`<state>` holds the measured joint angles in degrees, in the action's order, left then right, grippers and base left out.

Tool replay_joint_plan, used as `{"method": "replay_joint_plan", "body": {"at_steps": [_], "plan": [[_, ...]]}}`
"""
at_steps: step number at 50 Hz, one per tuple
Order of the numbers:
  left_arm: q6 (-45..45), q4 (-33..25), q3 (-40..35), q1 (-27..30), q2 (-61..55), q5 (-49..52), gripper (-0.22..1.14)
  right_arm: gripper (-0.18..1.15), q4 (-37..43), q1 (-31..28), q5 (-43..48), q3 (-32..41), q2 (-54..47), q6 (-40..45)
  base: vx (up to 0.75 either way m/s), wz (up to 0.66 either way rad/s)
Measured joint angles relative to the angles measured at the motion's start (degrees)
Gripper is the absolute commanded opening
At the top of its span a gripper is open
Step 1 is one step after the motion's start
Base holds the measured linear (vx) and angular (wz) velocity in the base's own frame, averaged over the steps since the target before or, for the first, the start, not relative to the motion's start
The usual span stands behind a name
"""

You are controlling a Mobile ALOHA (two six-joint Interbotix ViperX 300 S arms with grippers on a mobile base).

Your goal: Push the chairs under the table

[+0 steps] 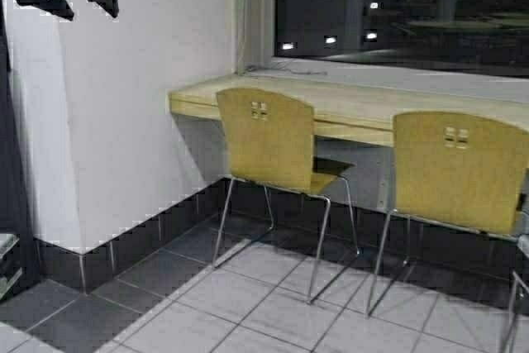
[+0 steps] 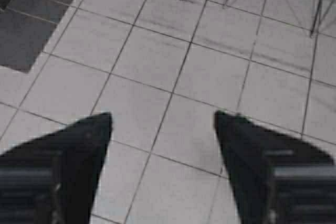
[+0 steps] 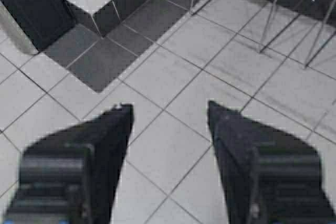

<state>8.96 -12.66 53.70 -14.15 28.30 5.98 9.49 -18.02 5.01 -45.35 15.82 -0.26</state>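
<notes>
Two chairs (image 1: 269, 138) pulled out from table (image 1: 347, 105) — left gripper (image 2: 164, 145) and right gripper (image 3: 169, 140) spread wide, empty, over floor. Best to square up behind backrest, push straight.

Right tool (image 3: 168, 129) spread wide over floor tiles (image 3: 173, 77) — chair legs (image 3: 273, 19) beyond.

Two tan plywood chairs stand in the high view, the left chair (image 1: 273, 142) and the right chair (image 1: 459, 173), with perhaps part of a third at the frame's right edge. There is one table (image 1: 347, 105), and one window (image 1: 397, 6) above it.
</notes>
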Motion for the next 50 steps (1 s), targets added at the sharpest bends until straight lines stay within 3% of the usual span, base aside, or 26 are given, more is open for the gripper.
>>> {"method": "replay_joint_plan", "body": {"at_steps": [50], "plan": [[-2.4, 0.1, -0.4, -0.5, -3.4, 1.6, 0.93, 0.83, -0.4, -0.1, -4.6, 2.0, -0.3, 0.5, -0.26, -0.19]]}}
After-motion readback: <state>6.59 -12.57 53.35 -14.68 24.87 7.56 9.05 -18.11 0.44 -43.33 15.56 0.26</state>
